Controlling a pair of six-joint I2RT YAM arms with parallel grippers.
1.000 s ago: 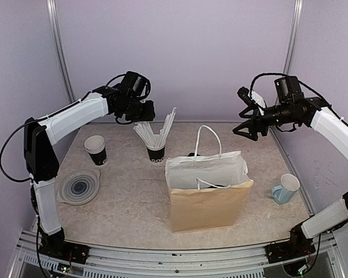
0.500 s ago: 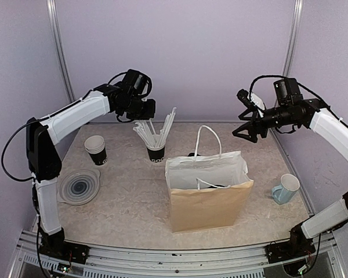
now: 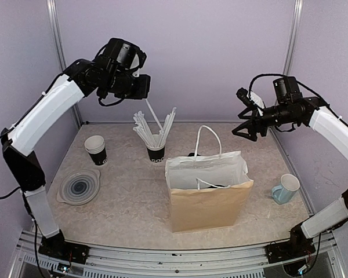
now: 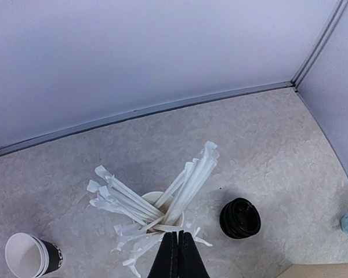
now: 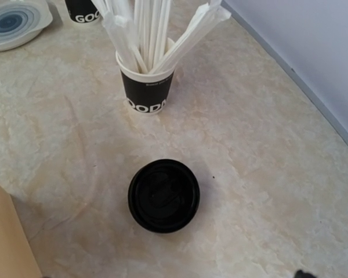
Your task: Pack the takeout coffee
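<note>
A short stack of black cup lids lies on the table behind the bag. It shows in the right wrist view point(image 5: 163, 196) and the left wrist view point(image 4: 240, 218); the bag mostly hides it in the top view. My left gripper point(image 3: 144, 95) is raised high above the straw cup point(image 3: 156, 152) and is shut point(image 4: 178, 234) on a white wrapped straw point(image 3: 153, 116) that slants down toward the cup. My right gripper point(image 3: 244, 132) hangs open above the lids, empty; its fingers barely show in its wrist view.
A brown paper bag point(image 3: 209, 205) with white handles stands open at mid-table. A stack of white-rimmed black cups point(image 3: 96, 149) and a grey-blue plate point(image 3: 79, 186) are at the left. A pale blue mug point(image 3: 286, 189) sits at the right edge.
My left arm has risen well above the straw cup, drawing one straw up with it. My right arm has hardly moved.
</note>
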